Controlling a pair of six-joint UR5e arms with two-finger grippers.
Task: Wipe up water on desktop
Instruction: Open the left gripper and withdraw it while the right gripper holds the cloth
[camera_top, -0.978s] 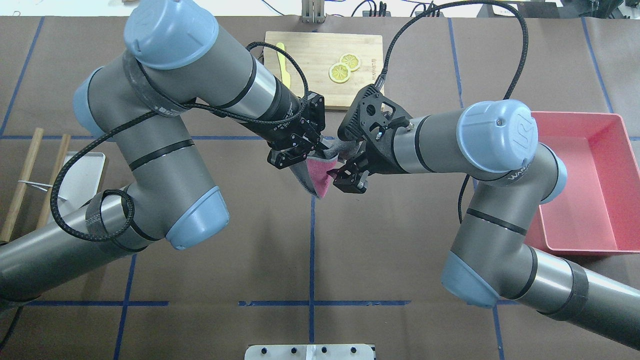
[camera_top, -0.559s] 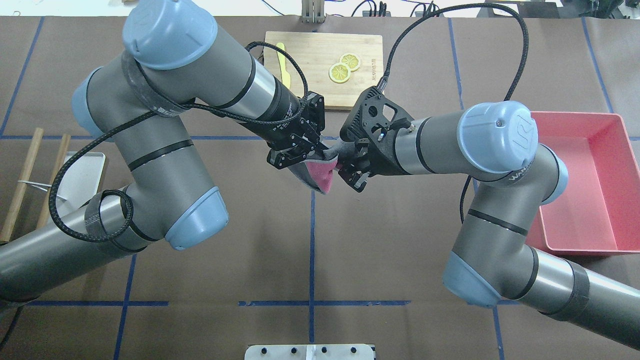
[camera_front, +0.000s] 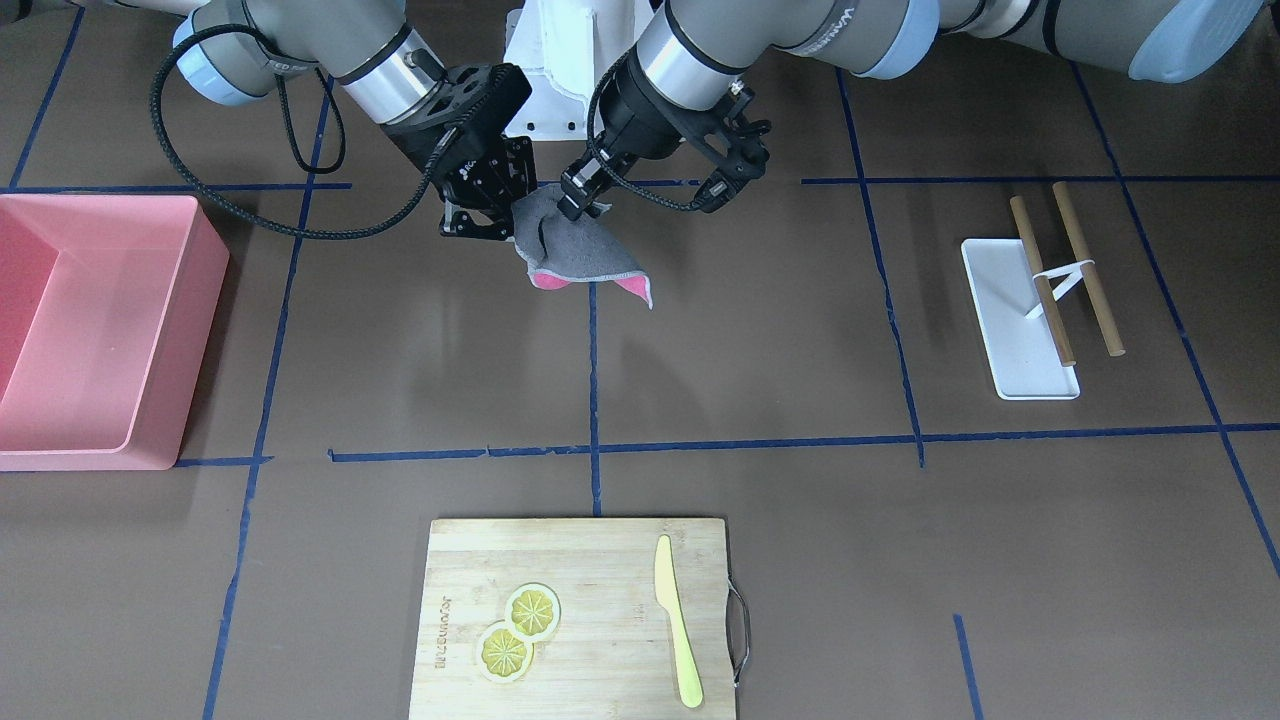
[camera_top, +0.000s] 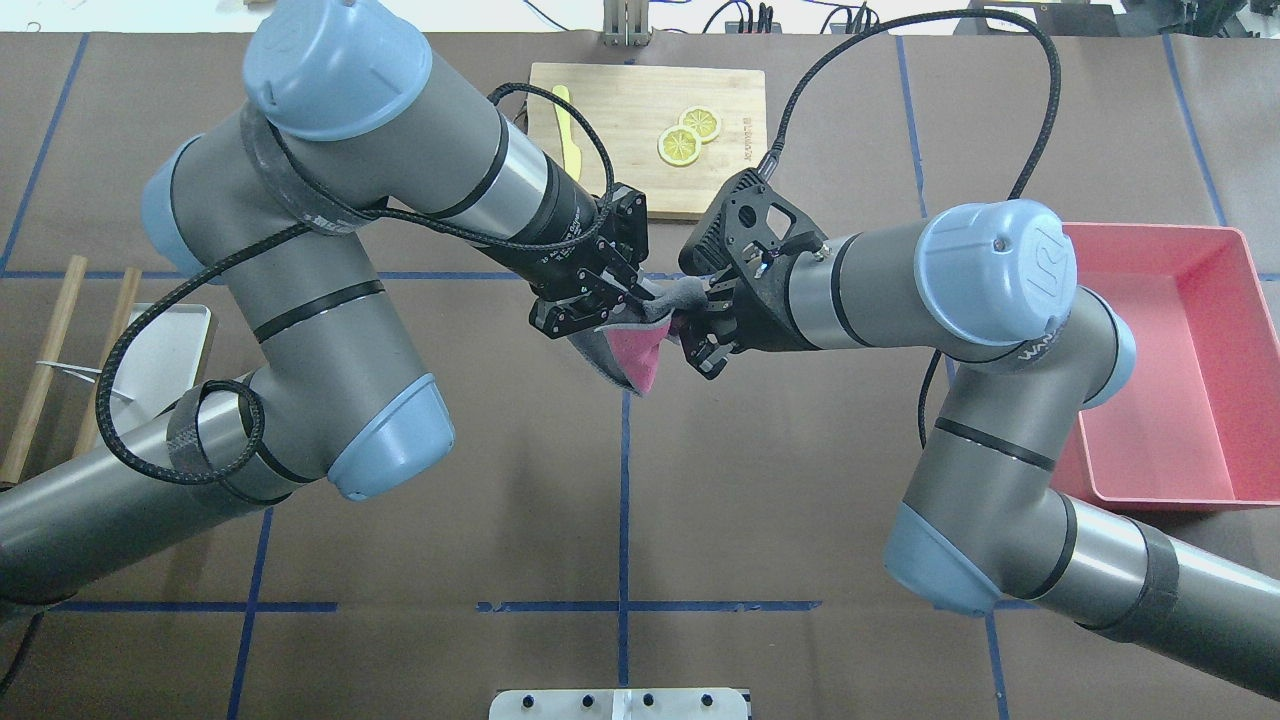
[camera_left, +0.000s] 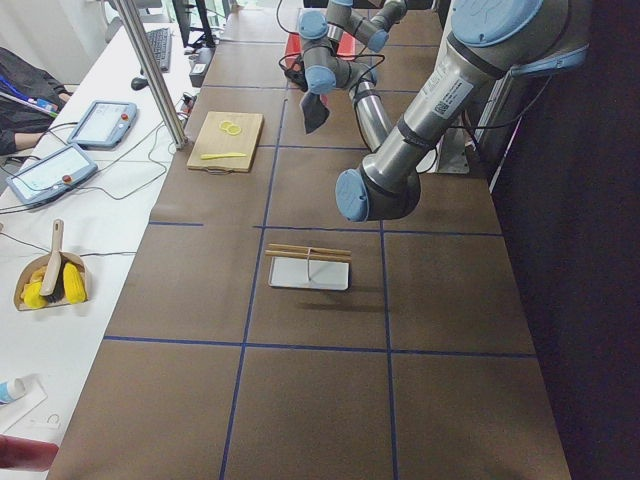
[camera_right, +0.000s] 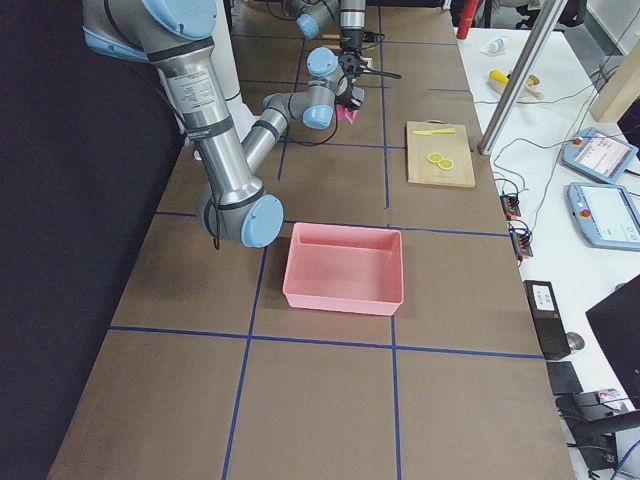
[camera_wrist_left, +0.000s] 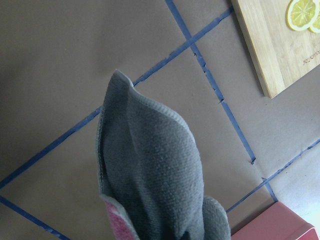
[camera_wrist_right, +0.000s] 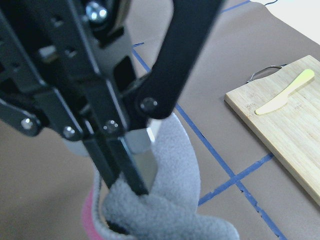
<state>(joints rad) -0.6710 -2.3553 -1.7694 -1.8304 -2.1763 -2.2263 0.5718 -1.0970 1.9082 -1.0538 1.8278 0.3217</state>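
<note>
A cloth (camera_top: 640, 358), grey on one side and pink on the other, hangs in the air over the middle of the brown desktop (camera_top: 780, 480). My left gripper (camera_top: 635, 298) is shut on its upper edge. My right gripper (camera_top: 690, 335) is shut on the cloth's right edge, close to the left gripper. In the front-facing view the cloth (camera_front: 580, 250) droops between the left gripper (camera_front: 572, 203) and the right gripper (camera_front: 497, 222). The right wrist view shows the fingers (camera_wrist_right: 132, 175) pinching grey cloth (camera_wrist_right: 170, 200). The cloth (camera_wrist_left: 150, 175) fills the lower middle of the left wrist view. No water shows on the desktop.
A wooden cutting board (camera_top: 620, 110) with lemon slices (camera_top: 688, 135) and a yellow knife (camera_top: 567, 135) lies at the far middle. A pink bin (camera_top: 1160, 232) stands at the right. A white tray (camera_top: 165, 350) and two wooden sticks (camera_top: 45, 360) lie at the left.
My right gripper was open beside the cloth and has shut on its edge. My left gripper has kept its hold with little movement.
</note>
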